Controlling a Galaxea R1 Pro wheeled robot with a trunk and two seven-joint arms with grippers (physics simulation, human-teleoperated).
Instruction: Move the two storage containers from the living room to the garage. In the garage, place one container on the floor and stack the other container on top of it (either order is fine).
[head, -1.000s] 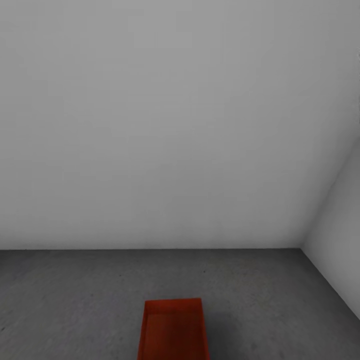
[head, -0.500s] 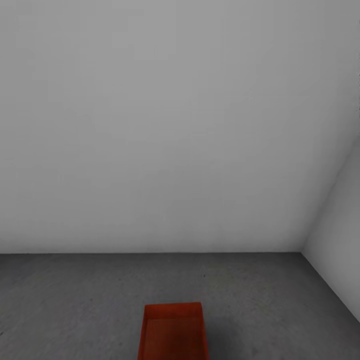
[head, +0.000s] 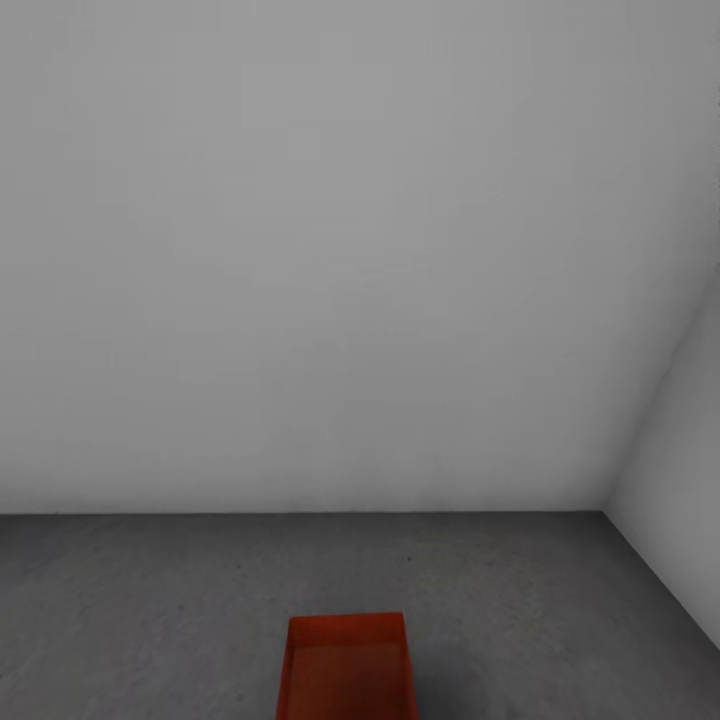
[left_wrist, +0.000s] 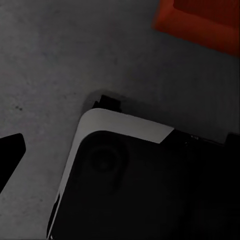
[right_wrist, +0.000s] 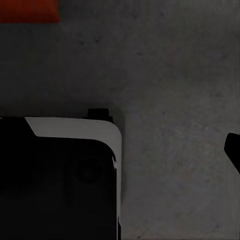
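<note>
The concrete floor (head: 150, 600) is lying bare and dark grey at the left of the head view, running up to a plain white wall (head: 300, 250). One storage container (head: 347, 665) is sitting upright on that floor at near centre, open top showing, its near end cut off by the frame edge. Over the last second it has been sliding lower in the head view, and the floor-to-wall seam has been dropping with it by a like amount; the whole picture is shifting together, so the camera is moving, not the bin. To the right, a side wall (head: 680, 480) is meeting the far wall at a corner.

In the left wrist view, a red corner of the container (left_wrist: 205, 22) is showing on the floor beyond the robot's dark base (left_wrist: 140, 185). In the right wrist view, a red edge (right_wrist: 27, 10) is showing likewise past the base (right_wrist: 60, 175). The state of either end effector cannot be told.

Judgement: the first container appears placed in the garage and nothing is stacked on it. The second container remains to be brought.
</note>
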